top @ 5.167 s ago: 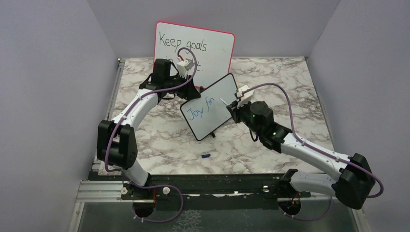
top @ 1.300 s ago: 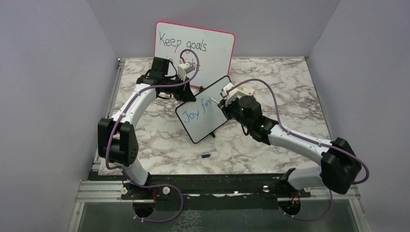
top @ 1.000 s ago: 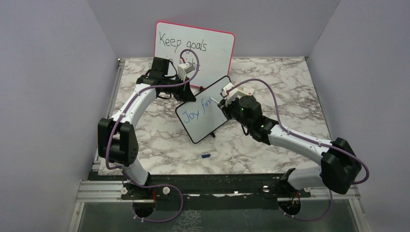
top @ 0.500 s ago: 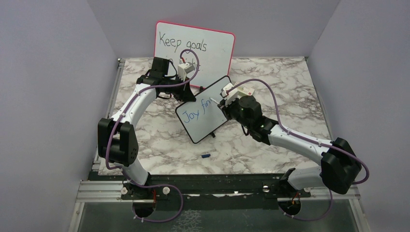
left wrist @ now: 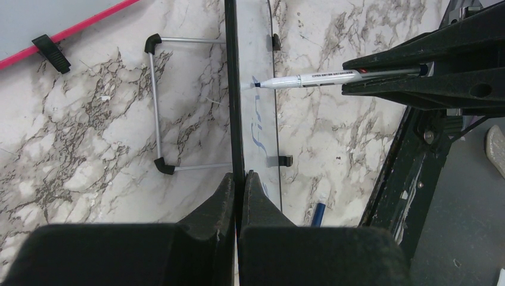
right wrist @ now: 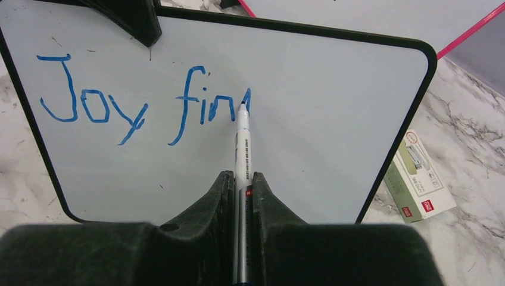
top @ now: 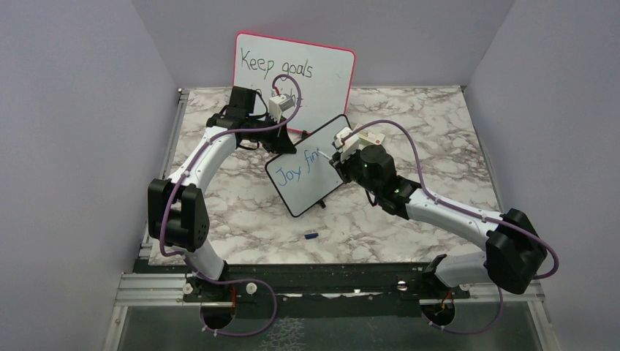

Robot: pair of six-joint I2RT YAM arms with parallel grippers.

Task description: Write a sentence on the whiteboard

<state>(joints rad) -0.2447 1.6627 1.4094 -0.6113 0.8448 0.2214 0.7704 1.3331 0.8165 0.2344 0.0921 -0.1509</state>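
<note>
**Tabletop** [top: 241, 205]: marble-patterned. It carries the whiteboard [top: 305, 191], which stands tilted on its wire stand near the centre.

**Pink-framed whiteboard** [top: 333, 80]: upright behind the whiteboard, with black handwriting. Not part of the task.

**Left gripper** [left wrist: 238, 179]: clamped narrow on the top edge of the whiteboard, steadying it.

**Right gripper** [right wrist: 241, 179]: in front of the whiteboard face, closed narrow on the marker [right wrist: 241, 149]. The tip touches the board.

**Sentence** [right wrist: 134, 124]: blue, on the upper left of the whiteboard face. It reads "Joy fin" plus the first stroke of the next letter, so it is judged unfinished.

**Small blue piece** [top: 310, 235]: on the tabletop in front of the whiteboard, probably the marker cap.

**Failure risks**
- Excess tip pressure could push the whiteboard back or twist it in the left gripper, distorting the letters.
- Too little pressure leaves gaps in strokes.
- The marker could slip in the right gripper and shift the line.
- The slanted writing could run out of board width.
</note>
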